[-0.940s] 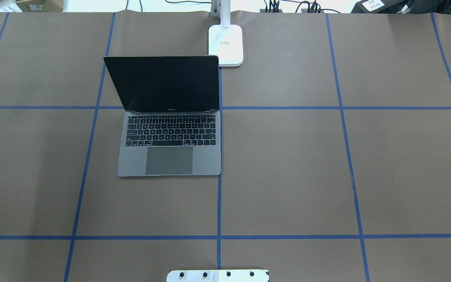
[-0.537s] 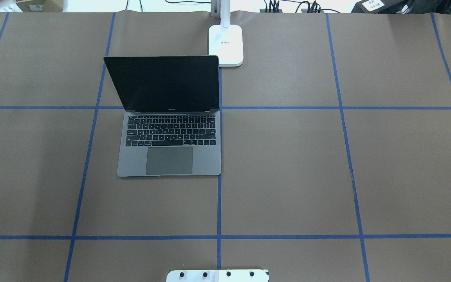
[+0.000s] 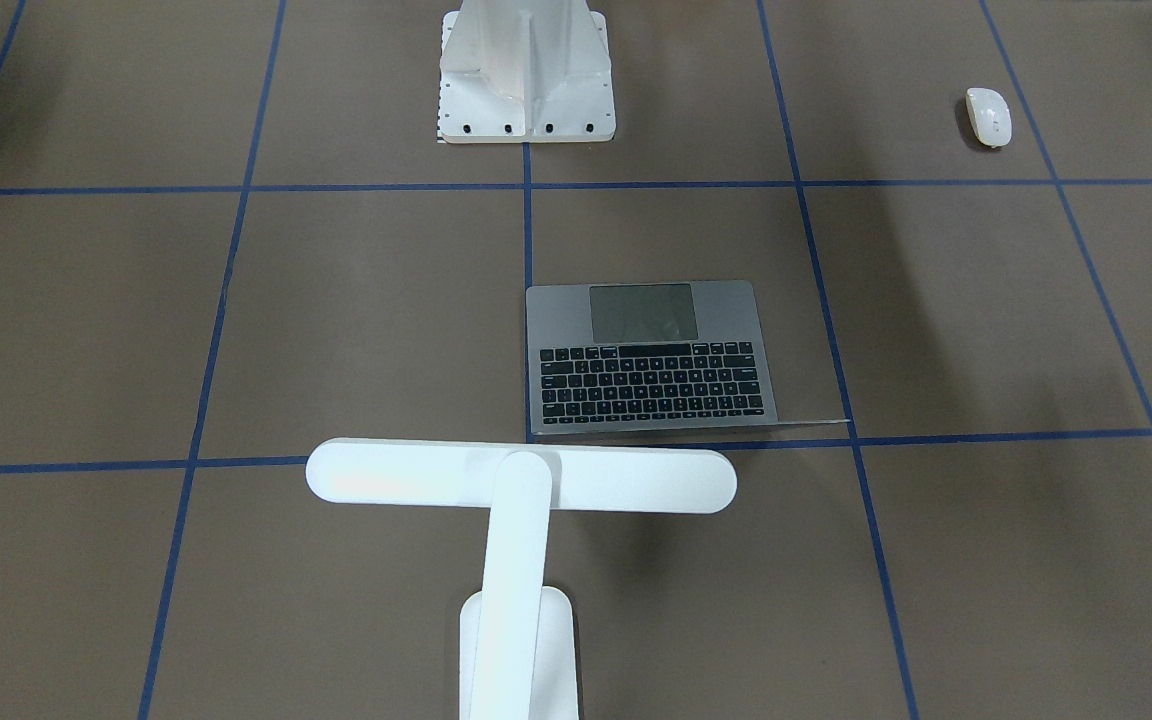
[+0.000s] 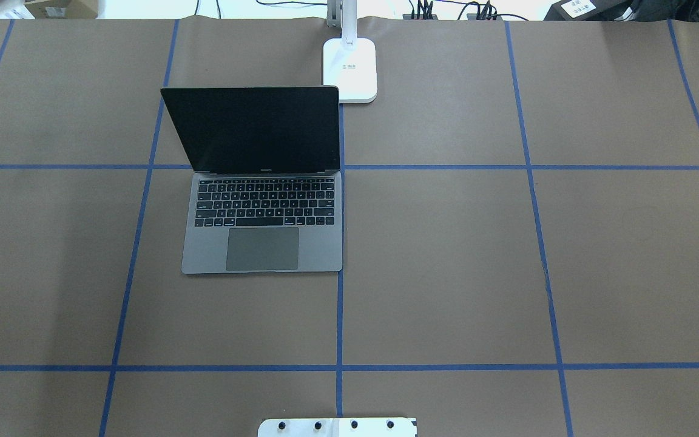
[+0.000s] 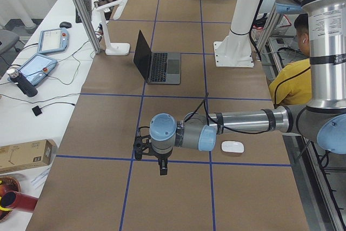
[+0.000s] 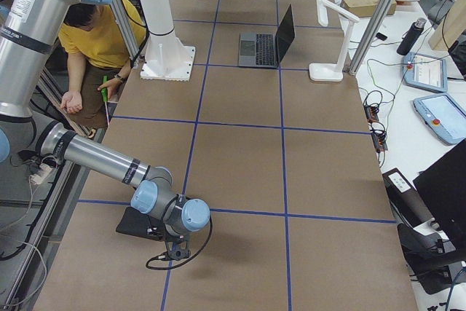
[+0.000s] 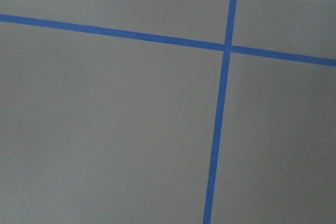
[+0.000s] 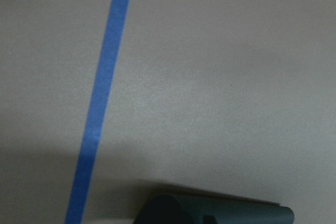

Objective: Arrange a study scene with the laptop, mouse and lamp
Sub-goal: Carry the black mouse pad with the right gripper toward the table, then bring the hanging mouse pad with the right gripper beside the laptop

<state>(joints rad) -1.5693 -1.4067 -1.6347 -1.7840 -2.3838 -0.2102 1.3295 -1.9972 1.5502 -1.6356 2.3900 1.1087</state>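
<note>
Laptop (image 4: 263,212) matt grey metal; mouse (image 3: 988,116) glossy white plastic; lamp (image 3: 521,478) smooth white.

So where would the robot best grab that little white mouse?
Across its two long sides, coming straight down from above. The mouse lies flat on the table, low and oval. Its narrow width suits a pinch, while the smooth domed top offers no hold.

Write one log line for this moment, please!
slim grey metal laptop: open, screen dark | small white oval mouse: apart from laptop | white T-shaped desk lamp: upright beside laptop
</note>
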